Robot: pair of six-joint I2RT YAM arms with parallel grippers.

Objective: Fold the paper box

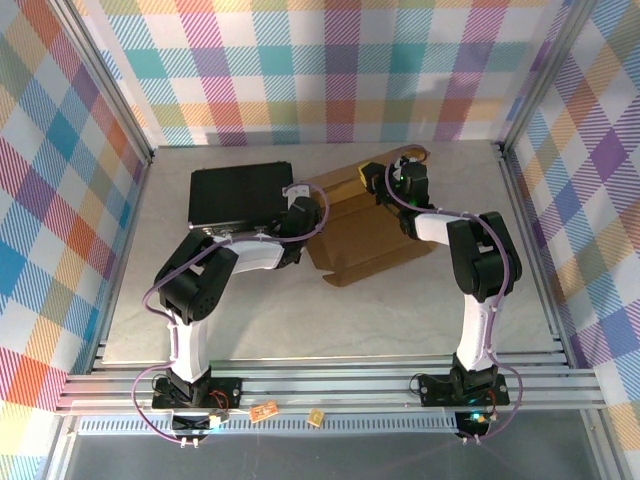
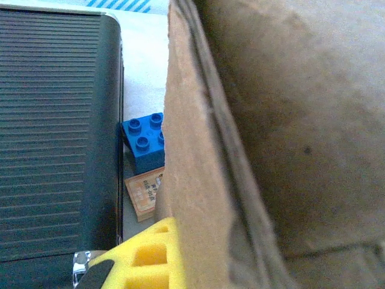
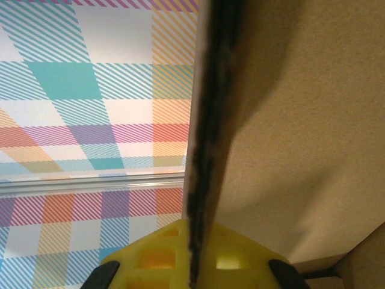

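The box (image 1: 360, 235) lies at centre frame, just right of the case (image 1: 238, 194). Your right gripper (image 3: 194, 265) is clamped on its raised flap near the top. Your left gripper (image 1: 302, 208) meets its left edge, but you cannot tell its grip.

Pale marbled beige table (image 1: 400, 320), black ribbed rectangular case (image 1: 235, 195) at far left, plain brown corrugated cardboard paper box (image 1: 355, 245) just beside it, blue studded toy brick (image 2: 143, 141) and small tan printed card (image 2: 143, 194) between them

Black ribbed case (image 2: 57, 132) on pale table (image 1: 400, 320), blue studded brick (image 2: 143, 141) beside it, plaid walls (image 1: 330, 70)
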